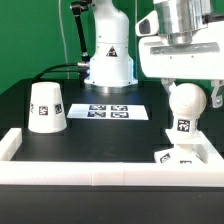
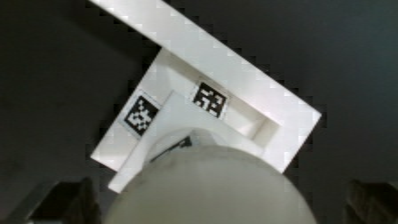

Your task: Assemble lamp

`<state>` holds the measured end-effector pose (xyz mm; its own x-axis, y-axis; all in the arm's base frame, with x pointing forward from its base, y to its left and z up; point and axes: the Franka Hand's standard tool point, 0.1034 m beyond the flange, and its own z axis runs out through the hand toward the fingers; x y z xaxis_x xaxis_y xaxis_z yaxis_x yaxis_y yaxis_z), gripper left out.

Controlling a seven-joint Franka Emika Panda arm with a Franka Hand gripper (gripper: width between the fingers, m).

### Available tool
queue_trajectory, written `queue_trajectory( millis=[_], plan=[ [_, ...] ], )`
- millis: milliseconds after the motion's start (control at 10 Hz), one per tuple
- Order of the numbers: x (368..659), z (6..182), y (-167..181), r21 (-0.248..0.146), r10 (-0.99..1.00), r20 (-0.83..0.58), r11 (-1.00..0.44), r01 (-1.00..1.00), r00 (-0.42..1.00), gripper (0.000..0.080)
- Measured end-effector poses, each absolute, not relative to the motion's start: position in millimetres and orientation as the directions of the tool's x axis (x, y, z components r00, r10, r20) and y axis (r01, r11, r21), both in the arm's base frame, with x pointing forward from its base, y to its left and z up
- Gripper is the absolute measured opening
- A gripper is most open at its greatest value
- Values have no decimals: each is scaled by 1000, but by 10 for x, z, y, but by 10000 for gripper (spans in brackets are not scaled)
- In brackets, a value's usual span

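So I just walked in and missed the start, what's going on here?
A robot arm is putting a lamp together. Its gripper stands open around the bulb, which sits on the flat base in the corner of the white border rail. The shade stands apart at the exterior view's left, near the marker board, not yet fitted.

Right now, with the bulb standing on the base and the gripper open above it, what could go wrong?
1. The gripper is open around the bulb; lifting off-centre could nudge it sideways off the base.
2. Whether the bulb is fully seated cannot be told; it might topple.
3. The shade stands far off, so fitting it means a long carry.
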<state>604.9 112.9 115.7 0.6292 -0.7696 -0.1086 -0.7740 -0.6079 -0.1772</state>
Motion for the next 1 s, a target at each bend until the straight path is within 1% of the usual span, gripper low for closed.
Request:
queue_trajectory(
  millis=[200, 300, 500, 600, 700, 1000],
  plan=[
    [6049, 1155, 1118, -188, -668, -78, -719, -669, 740, 698],
    [6053, 1154, 1083, -179, -545, -36, -821, -541, 838, 698],
    [6064, 1159, 1042, -156, -311, 24, -940, -304, 950, 698],
    [6069, 1161, 1021, -146, -221, 41, -966, -213, 974, 698],
    [6067, 1156, 1019, -143, -184, 46, -974, -176, 982, 698],
    [6068, 1153, 1004, -129, 16, 73, -991, 26, 997, 698]
  ],
)
